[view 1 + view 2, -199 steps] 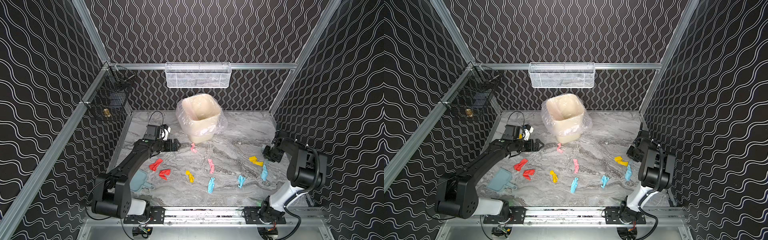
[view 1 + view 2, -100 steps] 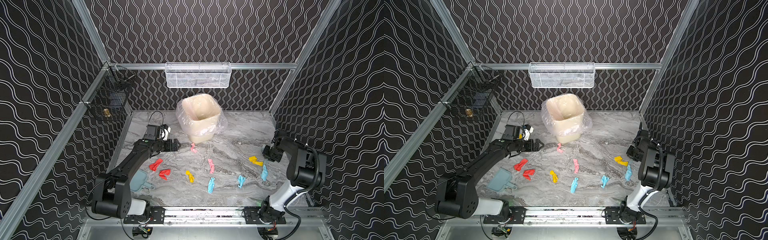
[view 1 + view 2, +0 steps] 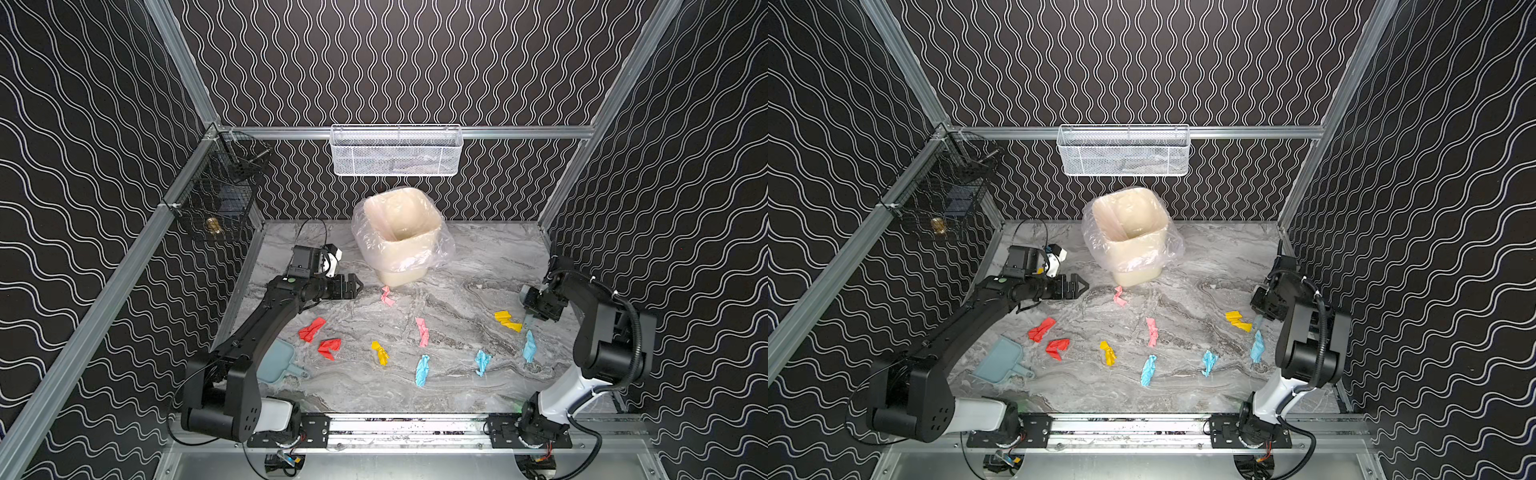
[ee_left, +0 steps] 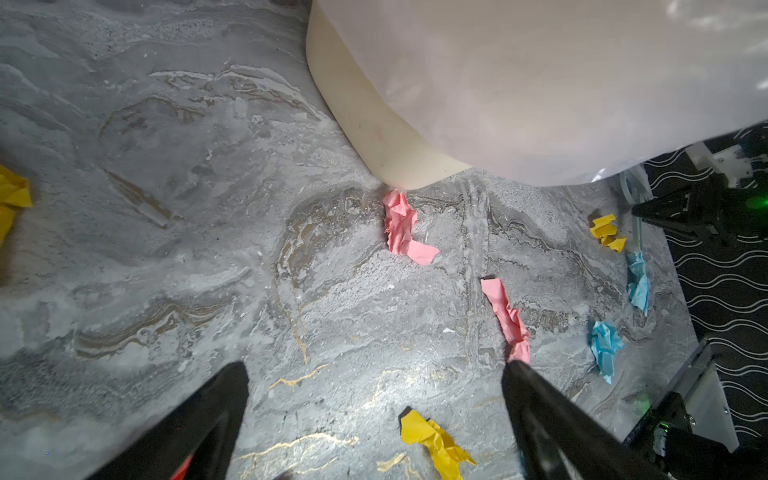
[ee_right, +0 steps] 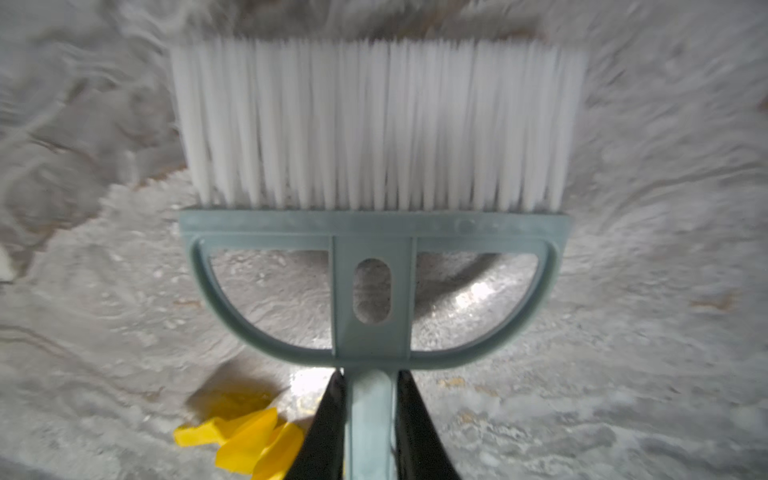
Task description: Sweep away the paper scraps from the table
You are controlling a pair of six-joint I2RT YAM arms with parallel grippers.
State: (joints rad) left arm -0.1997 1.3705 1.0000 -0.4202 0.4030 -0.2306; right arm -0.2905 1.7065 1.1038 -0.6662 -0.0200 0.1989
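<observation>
Between the fingers of the right claw (image 5: 369, 386) sits the handle of the pale blue brush (image 5: 374, 232), clenched tight, its white bristles (image 5: 374, 124) pointing away from the claw over bare table (image 3: 478, 257). Whether they touch the surface I cannot tell, since that wrist view is blurred. Just beside this claw lies a yellow scrap (image 3: 507, 321), with a light blue scrap (image 3: 529, 347) a little further back toward the arm's base. The left claw (image 4: 374, 365) is released, jaws spread wide on nothing, hovering near the foot of the lined bin (image 3: 399, 266). A pink scrap (image 4: 401, 226) lies just ahead of it against the bin's base. The paper scraps (image 3: 422, 332) I can count, ten in red, yellow, pink and blue, lie scattered on the table, none gathered into a heap. The dustpan (image 3: 276, 363) lies flat well behind the left claw, beside that arm, ungripped and with nothing in it that I can see. As I judge it, only the taking-up of the brush is done. Gathering the scraps, fetching the dustpan and tipping the load into the bin are all left.
</observation>
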